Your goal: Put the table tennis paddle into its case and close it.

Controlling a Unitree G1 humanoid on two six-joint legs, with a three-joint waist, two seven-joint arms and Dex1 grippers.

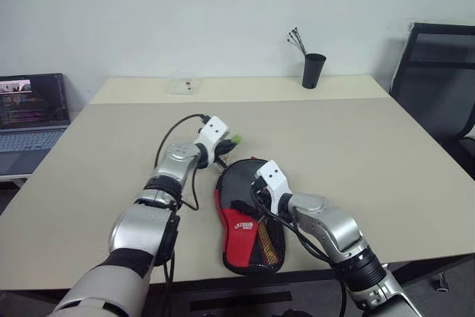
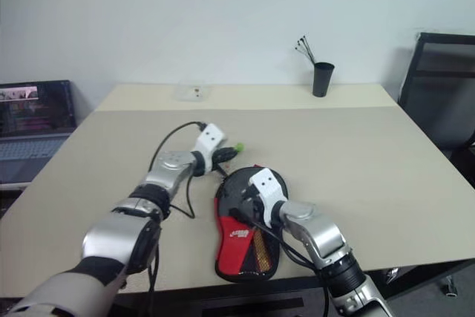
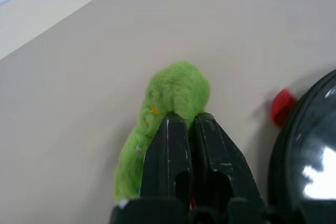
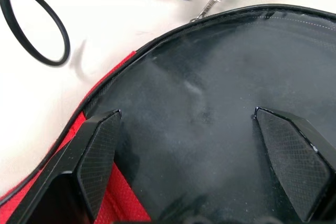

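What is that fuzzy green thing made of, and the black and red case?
The green tag looks like soft fluffy plush, going by its fuzzy hairs. The case seems woven fabric: its red part shows a fine weave, while its black top looks smooth, slightly shiny, maybe plastic-coated.

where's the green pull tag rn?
Green pull tag is pinched in the left gripper, just past the case's round far end, mid-table.

A small white logo sits on the red lower part of the case, low in the middle of the frame, its letters too small to read. At the far left, the laptop screen shows lines of text, equally illegible.
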